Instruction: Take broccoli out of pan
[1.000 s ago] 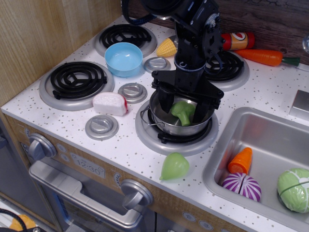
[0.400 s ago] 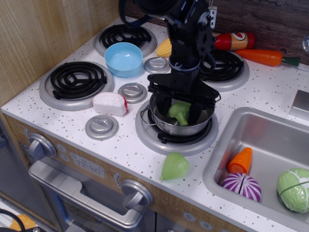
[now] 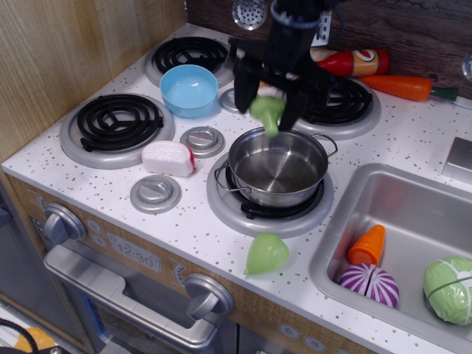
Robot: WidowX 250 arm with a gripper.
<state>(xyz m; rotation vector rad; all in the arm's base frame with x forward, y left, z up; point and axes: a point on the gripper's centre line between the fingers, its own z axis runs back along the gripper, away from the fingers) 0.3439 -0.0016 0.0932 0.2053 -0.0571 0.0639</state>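
My black gripper point(image 3: 268, 109) is shut on the light-green broccoli point(image 3: 267, 112) and holds it in the air above the back left rim of the pan. The broccoli hangs stalk down between the two fingers. The pan point(image 3: 278, 168) is a shiny steel pot with wire loop handles. It stands empty on the front middle burner point(image 3: 259, 212).
A light-blue bowl point(image 3: 189, 89) sits left of the gripper. A pale-green pear-shaped toy point(image 3: 265, 254) lies in front of the pan. A white and red toy point(image 3: 169, 158) lies at the left. The sink point(image 3: 413, 214) at right holds a cabbage point(image 3: 449, 289), a purple onion and an orange piece.
The gripper closed on the broccoli inside the pan and rose with it, moving up and back. The pan now stands empty.
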